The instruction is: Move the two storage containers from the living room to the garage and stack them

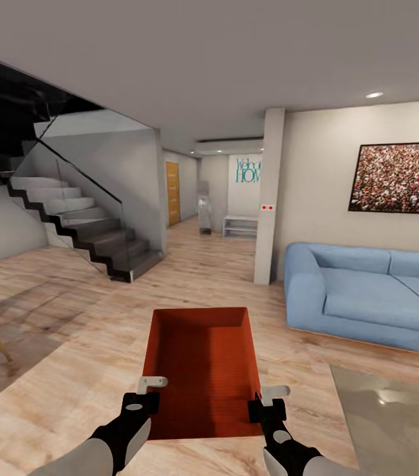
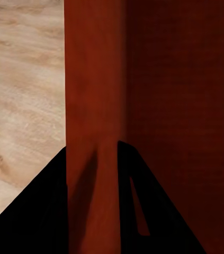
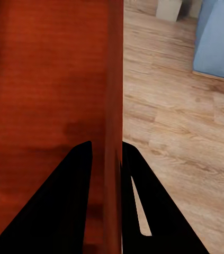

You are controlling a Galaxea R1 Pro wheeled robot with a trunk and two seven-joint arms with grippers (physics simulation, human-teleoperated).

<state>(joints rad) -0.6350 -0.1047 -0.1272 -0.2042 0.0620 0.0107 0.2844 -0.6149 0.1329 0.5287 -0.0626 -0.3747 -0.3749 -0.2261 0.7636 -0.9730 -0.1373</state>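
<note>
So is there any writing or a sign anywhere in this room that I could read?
"HOM": teal letters on the white wall panel far down the hallway; this lower line reads roughly so.
The line above it on that panel: roughly "Welco".
The framed picture above the blue sofa: a speckled image, no words.
The orange-red container: plain, no label.

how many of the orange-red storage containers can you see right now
1. The storage container is held out in front of the robot over the wood floor, the left gripper and right gripper each clamped on a side wall. The second may be out of view.
</note>
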